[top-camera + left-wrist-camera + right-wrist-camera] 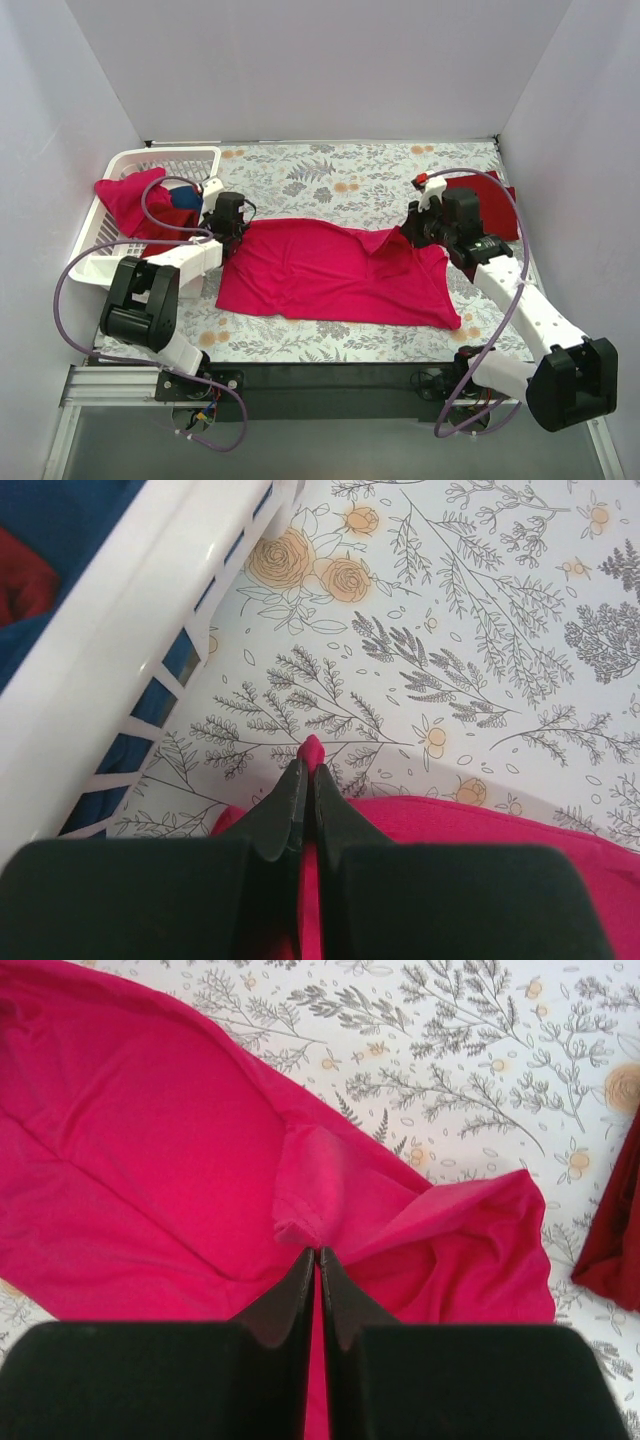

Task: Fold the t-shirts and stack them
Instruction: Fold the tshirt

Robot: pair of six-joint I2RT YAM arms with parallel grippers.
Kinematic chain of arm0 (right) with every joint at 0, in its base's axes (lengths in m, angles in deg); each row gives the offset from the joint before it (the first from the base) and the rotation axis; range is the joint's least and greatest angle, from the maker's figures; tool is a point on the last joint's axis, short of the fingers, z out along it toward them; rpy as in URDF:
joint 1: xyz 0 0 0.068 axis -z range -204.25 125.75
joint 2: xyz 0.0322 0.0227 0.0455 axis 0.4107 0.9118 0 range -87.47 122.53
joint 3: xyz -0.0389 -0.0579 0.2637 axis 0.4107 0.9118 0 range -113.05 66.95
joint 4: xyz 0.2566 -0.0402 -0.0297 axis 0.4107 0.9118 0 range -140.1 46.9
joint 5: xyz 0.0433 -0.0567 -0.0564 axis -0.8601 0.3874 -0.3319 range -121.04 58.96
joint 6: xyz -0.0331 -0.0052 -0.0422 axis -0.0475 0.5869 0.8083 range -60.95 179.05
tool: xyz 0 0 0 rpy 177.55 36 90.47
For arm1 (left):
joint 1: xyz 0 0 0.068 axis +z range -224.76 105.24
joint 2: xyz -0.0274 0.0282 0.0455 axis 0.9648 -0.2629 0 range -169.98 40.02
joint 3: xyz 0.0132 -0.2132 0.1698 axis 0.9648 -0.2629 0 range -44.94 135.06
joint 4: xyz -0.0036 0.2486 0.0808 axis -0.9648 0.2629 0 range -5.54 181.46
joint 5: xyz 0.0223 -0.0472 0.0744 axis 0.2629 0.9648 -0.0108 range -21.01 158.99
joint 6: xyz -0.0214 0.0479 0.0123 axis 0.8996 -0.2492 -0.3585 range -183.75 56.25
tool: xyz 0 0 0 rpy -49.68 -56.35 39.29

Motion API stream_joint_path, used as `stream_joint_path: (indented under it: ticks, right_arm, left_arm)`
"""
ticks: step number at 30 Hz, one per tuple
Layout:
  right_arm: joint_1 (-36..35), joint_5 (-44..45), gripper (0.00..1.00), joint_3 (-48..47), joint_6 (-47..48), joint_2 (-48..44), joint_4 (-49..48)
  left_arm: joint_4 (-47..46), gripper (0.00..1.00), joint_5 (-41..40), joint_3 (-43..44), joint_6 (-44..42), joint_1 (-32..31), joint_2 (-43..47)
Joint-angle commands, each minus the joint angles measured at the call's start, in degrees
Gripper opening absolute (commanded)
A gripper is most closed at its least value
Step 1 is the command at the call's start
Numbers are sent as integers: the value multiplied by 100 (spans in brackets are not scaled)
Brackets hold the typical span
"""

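Closure is full on both tools: we see the left gripper (304, 776) pinching the left edge of the pink-red t-shirt (330, 275), the right gripper (316, 1256) pinching its raised fold; it lies spread on the table (330, 172).

A white plastic lattice basket (165, 153) sits on the surface (330, 170), a cloth printed with grey leaf sprigs and orange flowers that spreads out to the basket's right. In the left wrist view, two orange roses (310, 568) are printed just beside the basket's slotted wall. Plain white walls (320, 60) rise close behind and left of the basket. A black strip (330, 385) runs well nearer than the basket.
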Motion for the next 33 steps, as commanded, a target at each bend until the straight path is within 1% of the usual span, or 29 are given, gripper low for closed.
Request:
stream_joint_path:
  ticks: [1,4,11,15,18,19,20,21,22,25,29,33]
  right_arm:
    - [-61,256,1,137,-112,-403,349]
    - [-79,336,1,252,-191,-806,665]
    - [-140,406,1,243,-332,-1370,1193]
    - [-140,441,1,357,-314,-1380,1290]
    - [-167,319,1,498,-331,-1064,1089]
    - [-219,309,3,594,-358,-976,906]
    - [-263,292,7,638,-384,-836,773]
    - [-307,266,18,682,-419,-791,659]
    - [-403,274,22,744,-437,-669,431]
    - [-692,379,32,718,-446,-422,175]
    - [-1115,572,35,499,-455,324,-290]
    - [-1406,1020,38,174,-385,1089,-458]
  left_arm:
    - [12,0,-53,-160,-18,-30,405]
    - [29,0,-45,-284,8,-47,528]
    - [117,0,-229,-512,61,-82,836]
    - [135,0,-212,-636,96,-82,889]
    - [135,0,-89,-627,140,-91,810]
    - [135,0,-89,-627,140,-108,793]
    - [135,0,-97,-627,132,-117,792]
    - [135,0,-106,-618,105,-126,784]
    - [144,0,-115,-618,105,-126,784]
    - [135,0,-159,-618,61,-126,801]
    - [144,0,-177,-618,52,-126,784]
    - [135,0,-194,-618,26,-126,740]
